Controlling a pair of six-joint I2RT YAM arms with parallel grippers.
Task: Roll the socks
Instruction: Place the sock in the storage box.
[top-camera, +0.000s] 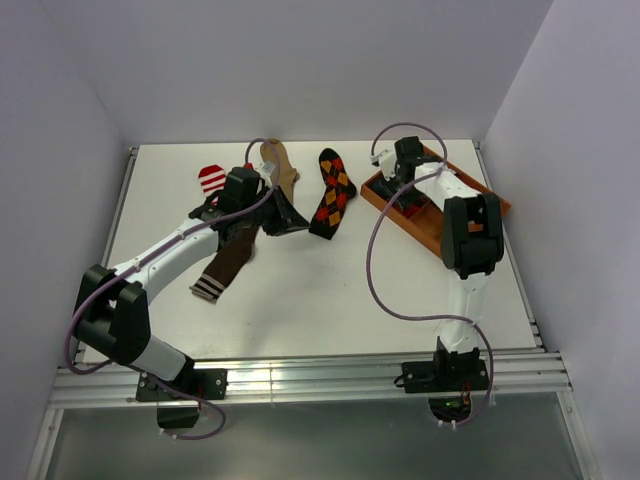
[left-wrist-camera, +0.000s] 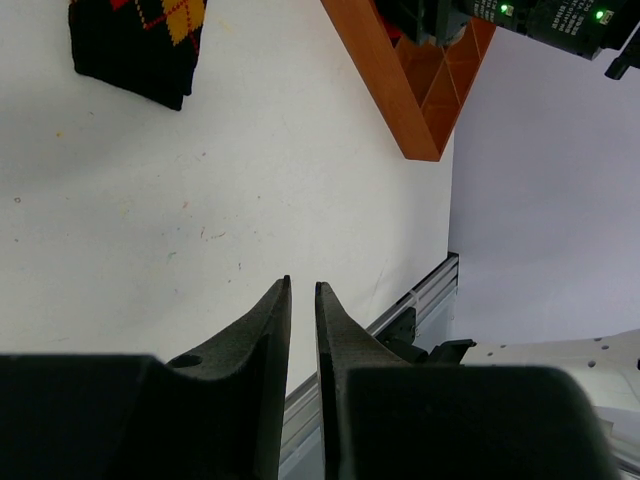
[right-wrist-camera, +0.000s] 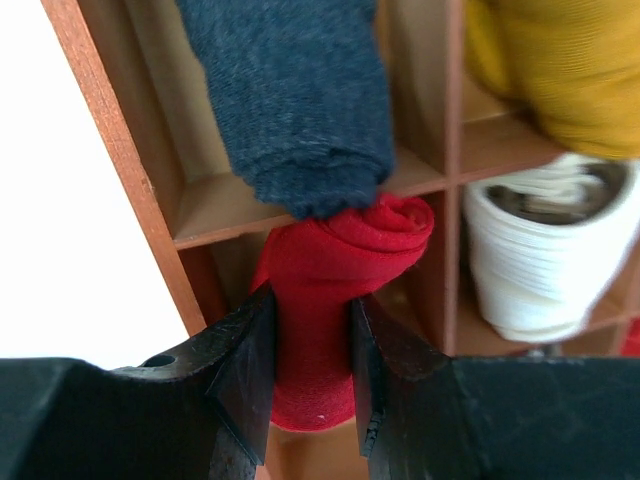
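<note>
Counter (top-camera: 330, 290): white, closed in by walls on the left, far and right sides, with a metal rail (top-camera: 320, 375) along the near edge. A broad stretch of bare surface lies between the wooden compartment tray (top-camera: 372, 192) and that rail.

Left arm (top-camera: 170, 250): reaches across the counter toward the tray and ends well short of it.

Right arm (top-camera: 470, 235): reaches over the tray to its left end, with its wrist bent down into the tray.

Tray: sits at an angle close to the counter's right edge, and its far corner is near the right wall.

Flat socks, all left of the tray:
- The black argyle sock (top-camera: 333, 195) lies nearest the tray and apart from it.
- The tan sock (top-camera: 280, 165) lies beyond the argyle sock.
- The dark brown sock with striped cuff (top-camera: 228, 265) lies under the left arm.
- The red-white striped sock (top-camera: 212, 180) lies farthest from the tray.

Rolled socks inside the tray:
- The navy roll (right-wrist-camera: 300, 100) overhangs a divider and touches the red roll (right-wrist-camera: 320, 260), which sits in the compartment against the tray's left wall.
- A white roll (right-wrist-camera: 530, 260) and a mustard roll (right-wrist-camera: 560, 70) fill compartments to the right.

Right claw (right-wrist-camera: 312, 310): pinches the red roll from both sides, close to the tray wall.

Left claw (left-wrist-camera: 302, 285): the fingers stand a narrow slit apart with nothing between them. It hovers over bare counter between the brown sock and the argyle sock.
</note>
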